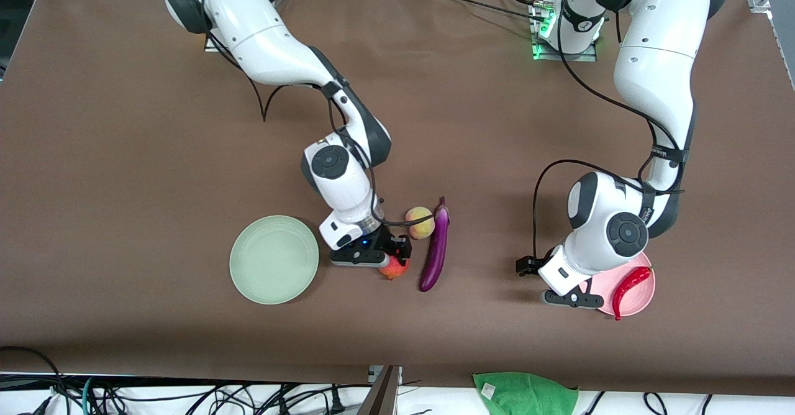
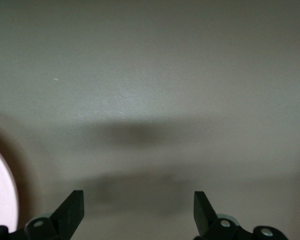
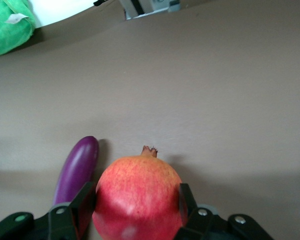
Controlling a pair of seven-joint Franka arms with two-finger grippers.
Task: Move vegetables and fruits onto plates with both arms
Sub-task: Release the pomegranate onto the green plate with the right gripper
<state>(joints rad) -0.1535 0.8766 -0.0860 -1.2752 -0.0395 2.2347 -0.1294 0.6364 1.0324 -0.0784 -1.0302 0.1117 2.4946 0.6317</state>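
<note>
My right gripper (image 1: 397,258) (image 3: 136,199) is shut on the round red pomegranate (image 1: 394,269) (image 3: 138,197), one finger on each side, a little above the table. The purple eggplant (image 1: 435,250) (image 3: 76,170) lies just beside it, toward the left arm's end. The yellow-pink peach (image 1: 420,222) touches the eggplant's stem end. The pale green plate (image 1: 274,259) lies bare, on the pomegranate's side toward the right arm's end. The red chili pepper (image 1: 628,287) rests on the pink plate (image 1: 643,297) (image 2: 0,195). My left gripper (image 1: 533,272) (image 2: 138,207) hangs open over bare table beside the pink plate, holding nothing.
A green cloth (image 1: 525,392) (image 3: 7,25) lies off the table's front edge. Cables trail from both arms. The brown tablecloth (image 1: 124,185) covers the whole table.
</note>
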